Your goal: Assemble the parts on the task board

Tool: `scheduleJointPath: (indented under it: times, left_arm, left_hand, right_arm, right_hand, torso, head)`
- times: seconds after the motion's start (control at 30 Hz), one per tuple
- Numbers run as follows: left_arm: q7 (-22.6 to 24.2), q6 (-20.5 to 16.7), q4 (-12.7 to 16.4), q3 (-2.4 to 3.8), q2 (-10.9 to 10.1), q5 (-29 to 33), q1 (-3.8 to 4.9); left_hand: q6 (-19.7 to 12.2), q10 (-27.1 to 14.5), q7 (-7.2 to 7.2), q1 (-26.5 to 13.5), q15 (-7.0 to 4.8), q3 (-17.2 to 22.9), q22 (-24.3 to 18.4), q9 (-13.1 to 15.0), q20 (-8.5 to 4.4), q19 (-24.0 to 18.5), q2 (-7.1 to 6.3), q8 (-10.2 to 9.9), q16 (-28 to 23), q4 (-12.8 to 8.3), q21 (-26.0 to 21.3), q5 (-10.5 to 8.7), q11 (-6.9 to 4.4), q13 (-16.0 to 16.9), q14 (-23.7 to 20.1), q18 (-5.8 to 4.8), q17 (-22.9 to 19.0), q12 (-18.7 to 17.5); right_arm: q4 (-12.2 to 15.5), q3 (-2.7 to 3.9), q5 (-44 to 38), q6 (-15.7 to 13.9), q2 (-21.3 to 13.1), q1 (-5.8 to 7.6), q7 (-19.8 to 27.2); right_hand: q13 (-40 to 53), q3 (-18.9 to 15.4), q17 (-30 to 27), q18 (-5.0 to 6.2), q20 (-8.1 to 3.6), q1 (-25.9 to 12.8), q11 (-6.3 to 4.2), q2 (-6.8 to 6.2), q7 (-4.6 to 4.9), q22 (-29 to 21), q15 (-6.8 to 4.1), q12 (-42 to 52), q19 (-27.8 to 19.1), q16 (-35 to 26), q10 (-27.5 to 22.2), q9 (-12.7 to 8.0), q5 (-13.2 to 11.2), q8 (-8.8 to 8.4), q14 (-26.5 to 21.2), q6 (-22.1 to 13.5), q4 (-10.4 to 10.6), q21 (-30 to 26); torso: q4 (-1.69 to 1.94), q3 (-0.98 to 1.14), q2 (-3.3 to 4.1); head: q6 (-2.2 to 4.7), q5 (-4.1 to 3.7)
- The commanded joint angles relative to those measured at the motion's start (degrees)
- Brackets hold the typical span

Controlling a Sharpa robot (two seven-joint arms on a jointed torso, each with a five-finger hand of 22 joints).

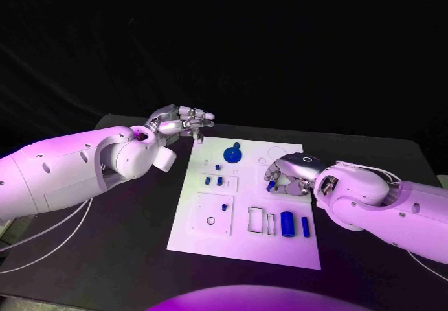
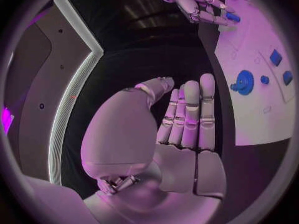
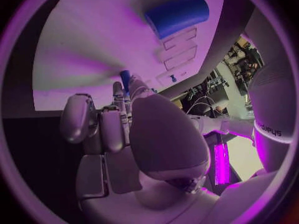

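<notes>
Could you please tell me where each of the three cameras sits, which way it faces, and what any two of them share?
Head view: from the robot's head, looking down at the black table and the task board, with the left hand and the right hand coming in from either side.
Left wrist view: behind the left hand, facing past its open fingers toward the board's edge.
Right wrist view: behind the right hand, facing the board and a blue cylinder.
Shared: the head and left wrist views both show the blue round part.

left hand (image 1: 184, 122): upper centre-left, fingers straight, holding nothing | right hand (image 1: 283, 177): centre-right, fingers curled, pinching small blue part (image 1: 272, 185)
</notes>
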Motion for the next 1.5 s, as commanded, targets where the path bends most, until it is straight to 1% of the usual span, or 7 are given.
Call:
scheduleJointPath:
  times: [0.03,0.27,0.5,0.63,0.83,1.23,1.5]
  left_arm:
    - [0.1,1.0,0.1,0.04,0.0,0.3,0.08]
    - [0.0,1.2,0.1,0.04,0.0,0.3,0.08]
    - [-0.1,1.2,0.1,0.04,0.0,0.3,0.08]
    - [-0.1,1.2,0.1,0.04,0.0,0.3,0.08]
    - [-0.1,1.3,-0.1,0.04,0.1,0.3,0.08]
    - [-0.1,1.5,-0.4,0.04,0.4,0.3,0.07]
    - [0.1,1.5,-0.7,0.03,1.0,0.4,0.05]
  left_hand:
    - [0.0,-0.1,0.04,0.1,0.17,0.3,-0.1,-0.1,0.02,-0.2,0.55,0.2,-0.2,0.1,-0.3,0.24,-0.18,0.1,-0.3,0.40,-0.1,0.1]
    - [0.0,-0.1,0.05,0.0,0.17,0.3,-0.1,-0.1,0.02,-0.2,0.56,0.2,-0.2,0.1,-0.3,0.23,-0.17,0.1,-0.3,0.40,-0.1,0.1]
    - [0.0,-0.1,0.05,0.0,0.17,0.3,-0.1,-0.1,0.03,-0.2,0.58,0.2,-0.2,0.1,-0.3,0.23,-0.17,0.1,-0.3,0.40,-0.1,0.2]
    - [0.0,-0.2,0.04,0.0,0.17,0.4,-0.1,-0.1,0.02,-0.2,0.62,0.3,-0.2,0.1,-0.3,0.25,-0.18,0.1,-0.3,0.40,-0.1,0.2]
    - [0.0,-0.2,0.04,0.0,0.17,0.4,-0.1,-0.1,0.02,-0.2,0.62,0.3,-0.2,0.1,-0.3,0.25,-0.18,0.1,-0.3,0.40,-0.1,0.2]
    - [-0.1,-0.4,0.10,-0.3,0.22,0.3,-0.1,-0.1,0.05,-0.2,0.63,0.3,-0.1,0.3,-0.4,0.22,-0.12,0.1,-0.4,0.38,-0.2,0.4]
    - [-0.1,-0.4,0.10,-0.3,0.22,0.3,-0.1,-0.1,0.05,-0.2,0.63,0.3,-0.1,0.3,-0.4,0.22,-0.12,0.1,-0.4,0.38,-0.2,0.4]
  right_arm:
    - [-0.1,-0.03,-1.1,0.2,0.2,-0.14,0.1]
    - [0.0,-0.04,-1.2,-0.9,0.4,-0.36,0.0]
    - [0.1,-0.04,-1.9,-2.8,0.3,-0.47,-0.5]
    - [0.4,-0.04,-2.0,-4.4,0.2,-0.51,-0.4]
    - [2.0,0.05,-0.9,-6.9,-0.6,-0.46,0.0]
    - [9.7,0.64,2.4,-9.9,-3.2,1.35,1.0]
    - [12.0,0.58,1.6,-11.1,1.3,0.41,2.7]
  right_hand:
    - [0.0,0.9,0.1,-0.17,0.05,-0.8,0.03,-0.20,0.01,4.7,-0.17,-0.4,0.5,0.3,0.7,-0.1,-0.3,0.16,1.6,0.8,-0.1,0.4]
    - [0.2,4.3,0.5,-0.54,-0.17,-1.6,-0.41,-0.09,-0.27,5.8,-0.51,-0.9,1.3,0.7,3.4,0.1,-0.1,1.06,1.8,3.8,-0.1,2.5]
    - [0.5,11.4,1.5,-1.09,-0.91,-0.4,-1.36,-0.30,-1.17,7.3,-1.39,-1.7,2.3,1.4,7.4,1.1,-0.4,2.64,2.1,6.4,-1.2,5.6]
    - [0.6,14.9,1.7,-1.30,-1.24,-0.3,-1.73,-1.16,-1.40,7.9,-1.64,-2.1,2.6,1.5,9.1,2.0,-0.4,3.56,2.1,6.9,-2.6,6.7]
    - [0.8,20.2,1.6,-1.37,-1.29,-3.1,-1.68,-3.91,-1.27,8.3,-1.62,-3.9,2.6,1.6,10.1,3.8,-0.5,4.85,2.1,6.4,-5.3,7.0]
    - [1.0,22.7,1.5,-1.40,-1.24,-5.4,-1.69,-5.00,-1.20,8.6,-1.58,-4.8,2.6,1.6,10.6,4.8,-0.5,5.49,2.0,6.0,-7.1,7.2]
    - [1.0,23.1,1.4,-1.42,-1.24,-5.8,-1.70,-5.19,-1.19,8.7,-1.58,-5.0,2.6,1.6,10.7,5.0,-0.4,5.58,2.0,6.0,-7.5,7.3]
  torso:
    - [0.00,-0.01,0.02]
    - [0.01,-0.01,-0.04]
    - [0.00,0.02,-0.06]
    - [0.00,0.02,-0.07]
    - [-0.04,0.02,-0.10]
    - [-0.05,-0.05,-0.20]
    - [-0.02,-0.05,-0.13]
  head:
    - [-0.08,0.00]
    - [-0.28,0.06]
    - [-0.40,0.09]
    - [-0.41,0.10]
    - [-0.22,0.15]
    - [-0.11,0.47]
    - [0.10,0.76]
